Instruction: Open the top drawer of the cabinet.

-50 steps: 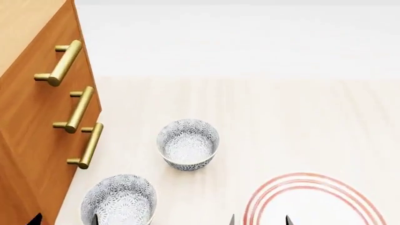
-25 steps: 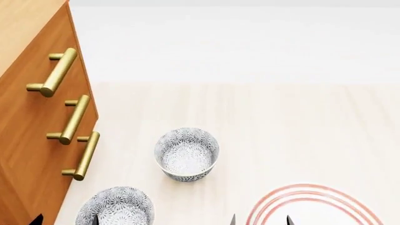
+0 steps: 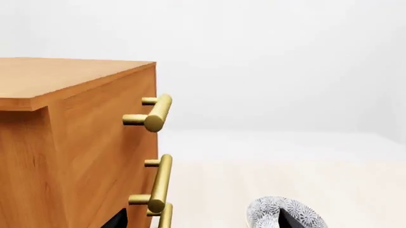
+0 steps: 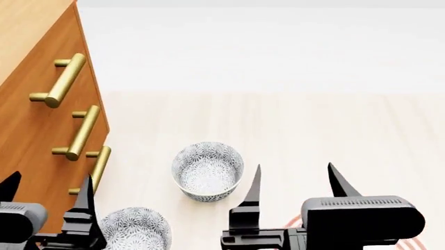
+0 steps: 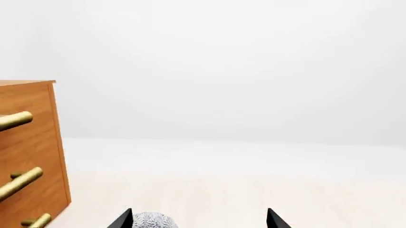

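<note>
Head view: orange-brown wooden three-drawer cabinet (image 4: 31, 120) at left edge of pale wood table (image 4: 313, 130). Uppermost drawer (image 4: 41, 62) fully shut, brass bar handle (image 4: 61, 80) untouched. Left black two-finger gripper (image 4: 49, 190) low beside cabinet front, fingers spread wide, empty. Right black gripper (image 4: 293, 179) near middle, fingers wide apart, empty. Two grey floral-patterned bowls: one (image 4: 208, 171) between grippers, other (image 4: 135, 229) just beside left gripper. Step, by judgement: approach, no contact yet. Next: raise left gripper to top handle, straddle bar, close, pull outward.

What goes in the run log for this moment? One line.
top drawer: shut | left gripper: open, clear of handle | right gripper: open, empty
</note>
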